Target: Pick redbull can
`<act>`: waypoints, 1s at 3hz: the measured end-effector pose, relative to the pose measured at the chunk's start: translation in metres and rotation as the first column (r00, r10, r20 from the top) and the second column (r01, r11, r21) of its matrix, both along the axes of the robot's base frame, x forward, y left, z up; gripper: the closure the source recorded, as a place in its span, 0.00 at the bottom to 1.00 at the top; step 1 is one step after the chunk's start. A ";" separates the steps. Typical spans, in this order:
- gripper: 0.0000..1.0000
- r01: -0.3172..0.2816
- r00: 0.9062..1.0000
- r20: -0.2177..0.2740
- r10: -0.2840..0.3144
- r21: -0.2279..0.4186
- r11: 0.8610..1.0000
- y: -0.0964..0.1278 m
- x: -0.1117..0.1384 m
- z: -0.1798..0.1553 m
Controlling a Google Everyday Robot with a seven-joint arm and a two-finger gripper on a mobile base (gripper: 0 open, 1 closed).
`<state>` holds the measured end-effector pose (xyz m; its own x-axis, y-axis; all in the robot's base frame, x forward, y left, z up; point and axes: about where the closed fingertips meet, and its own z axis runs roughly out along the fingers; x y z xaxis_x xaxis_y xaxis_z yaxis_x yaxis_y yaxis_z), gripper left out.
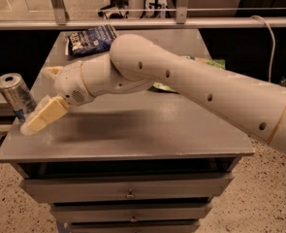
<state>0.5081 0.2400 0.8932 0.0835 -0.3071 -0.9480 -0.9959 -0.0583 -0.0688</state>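
Observation:
The redbull can (12, 92), slim and silver with blue panels and a shiny top, stands upright at the left edge of the grey cabinet top (147, 135). My gripper (36, 100) has reached it from the right and is open. The near cream finger (41, 116) lies in front of the can's lower part, and the far finger (51, 72) sits just right of the can's top. I cannot tell whether either finger touches the can. The white arm (191, 86) stretches across the table from the right.
A dark blue snack bag (90, 37) lies at the back left of the top. A green snack bag (208, 62) lies at the back right, mostly hidden by the arm. Drawers (128, 188) sit below. A metal rail (142, 23) runs behind the cabinet.

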 end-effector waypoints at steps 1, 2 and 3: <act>0.25 -0.021 0.999 -0.032 0.023 0.065 0.998 0.040 -0.007 -0.011; 0.47 -0.022 0.998 -0.049 0.026 0.096 0.995 0.055 -0.009 -0.016; 0.72 -0.006 0.999 -0.052 0.013 0.126 0.992 0.057 -0.001 -0.008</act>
